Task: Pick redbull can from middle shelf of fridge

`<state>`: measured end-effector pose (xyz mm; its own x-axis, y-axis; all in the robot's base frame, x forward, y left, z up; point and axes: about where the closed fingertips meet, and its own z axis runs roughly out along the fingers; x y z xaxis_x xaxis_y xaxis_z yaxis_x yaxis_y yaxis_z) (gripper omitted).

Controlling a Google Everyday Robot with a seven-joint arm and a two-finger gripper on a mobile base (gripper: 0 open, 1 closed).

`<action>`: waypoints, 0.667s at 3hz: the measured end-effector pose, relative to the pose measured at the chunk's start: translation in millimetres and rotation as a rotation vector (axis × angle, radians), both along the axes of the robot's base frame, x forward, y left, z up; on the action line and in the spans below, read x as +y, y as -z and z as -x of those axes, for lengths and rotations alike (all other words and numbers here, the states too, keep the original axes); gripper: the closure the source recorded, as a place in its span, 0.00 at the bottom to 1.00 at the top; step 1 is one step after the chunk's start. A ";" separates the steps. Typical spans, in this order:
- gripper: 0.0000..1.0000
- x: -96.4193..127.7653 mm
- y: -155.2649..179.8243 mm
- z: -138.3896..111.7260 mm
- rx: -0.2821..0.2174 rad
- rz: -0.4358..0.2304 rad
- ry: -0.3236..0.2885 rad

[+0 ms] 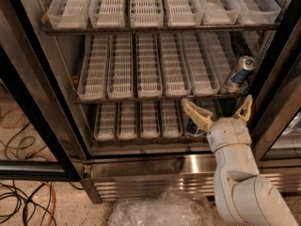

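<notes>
The redbull can [239, 73], silver and light blue, leans at the right end of the middle shelf [141, 98] of the fridge [155, 171]. The shelf carries a row of long white slotted trays. My gripper [219, 111] hangs open just below the shelf's front edge, under and slightly left of the can, with nothing between its tan fingers [194, 115]. A darker can [192, 127] stands on the bottom shelf behind the left finger.
The open glass door's black frame [33, 112] stands at left and another black frame [278, 86] at right. A crumpled clear plastic bag [162, 210] lies on the floor before the louvred base. Cables [23, 202] trail over the floor at left.
</notes>
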<state>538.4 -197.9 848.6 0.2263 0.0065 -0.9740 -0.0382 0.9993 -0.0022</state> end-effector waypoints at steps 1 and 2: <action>0.00 -3.4 3.3 -7.6 -0.011 -0.028 0.034; 0.00 -1.5 5.8 -10.4 -0.041 -0.036 0.071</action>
